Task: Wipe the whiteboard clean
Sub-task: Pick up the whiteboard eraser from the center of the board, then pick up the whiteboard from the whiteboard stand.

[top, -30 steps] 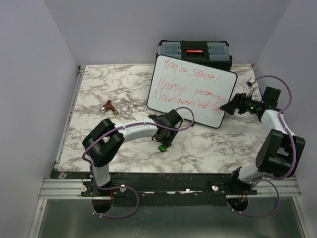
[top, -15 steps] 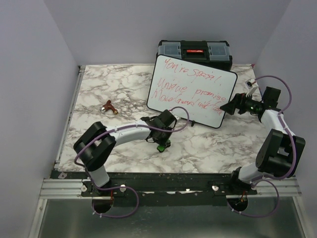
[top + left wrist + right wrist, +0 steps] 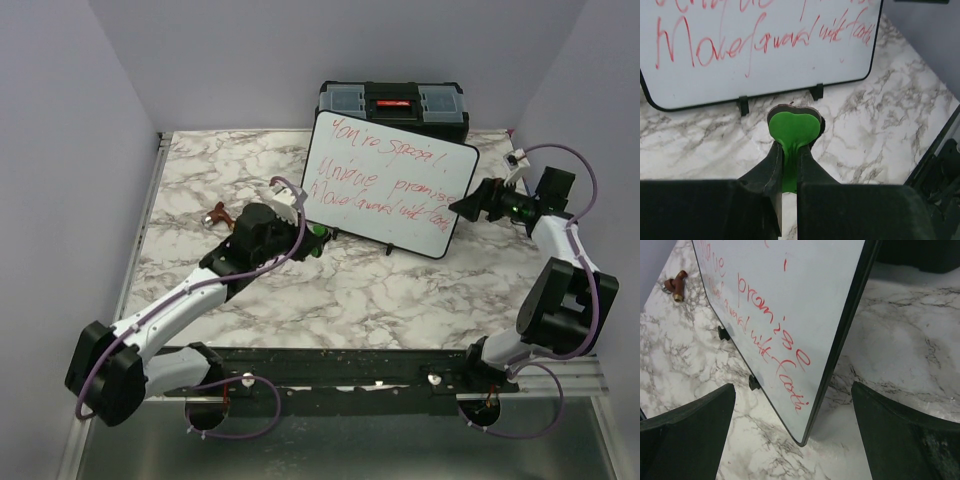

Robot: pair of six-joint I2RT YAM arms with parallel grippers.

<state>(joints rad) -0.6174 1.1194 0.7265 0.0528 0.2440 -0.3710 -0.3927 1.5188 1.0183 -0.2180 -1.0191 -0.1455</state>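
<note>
Whiteboard (image 3: 388, 185) stands propped up at the far middle of the table (image 3: 400, 290), just in front of the black toolbox (image 3: 393, 103). Red writing covers it top to bottom with no wiped patch anywhere, so erasing looks not yet begun. At the board's lower left, the left gripper (image 3: 314, 232) is clamped tight on a green heart-shaped pad (image 3: 793, 130), likely the eraser, near the board but apart from it. Jaws of the right gripper (image 3: 478, 203) are spread wide, straddling the board's right edge without pinching. All lines remain.

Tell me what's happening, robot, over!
Left claw shut on green eraser. Right claw open, straddling whiteboard edge. Red writing unerased. Path clear.
</note>
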